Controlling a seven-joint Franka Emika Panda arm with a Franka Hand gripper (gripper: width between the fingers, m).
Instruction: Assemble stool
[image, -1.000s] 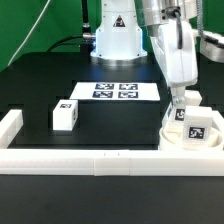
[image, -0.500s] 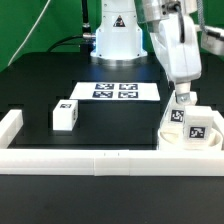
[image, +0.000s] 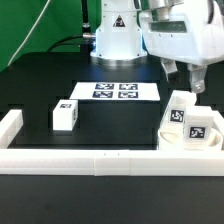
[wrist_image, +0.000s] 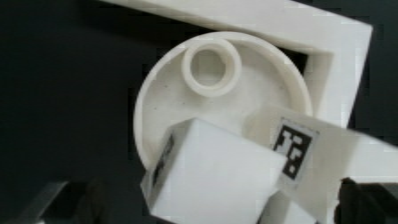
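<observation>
The black desk (image: 40, 90) fills most of the exterior view, with the arm (image: 112, 40) and its white base at the far side. A long white border rail (image: 100, 160) runs along the desk's near edge and turns up at the exterior view's left. The marker board (image: 115, 91) lies flat near the middle of the desk, in front of the arm's base. The round white seat (image: 172, 138) lies flat at the exterior view's right, just behind the rail. Two legs stand on the seat side by side, touching or nearly so. The farther leg (image: 180, 112) is toward the exterior view's left and the nearer leg (image: 198, 127) toward its right, and each shows a black-and-white tag. The loose leg (image: 66, 114) lies alone on the desk at the exterior view's left, well apart from the seat and near the marker board's corner. The gripper (image: 195, 85) hangs just above the two standing legs and holds nothing. In the wrist view a white leg (wrist_image: 222, 180) with its tag fills the foreground on the seat (wrist_image: 169, 110); I cannot tell which of the pair it is. Beyond it an open socket hole (wrist_image: 214, 65) shows in the seat, with the rail's corner (wrist_image: 267, 22) behind. The dark fingers (wrist_image: 54, 205) sit blurred at the picture's edges, spread wider than that leg.
</observation>
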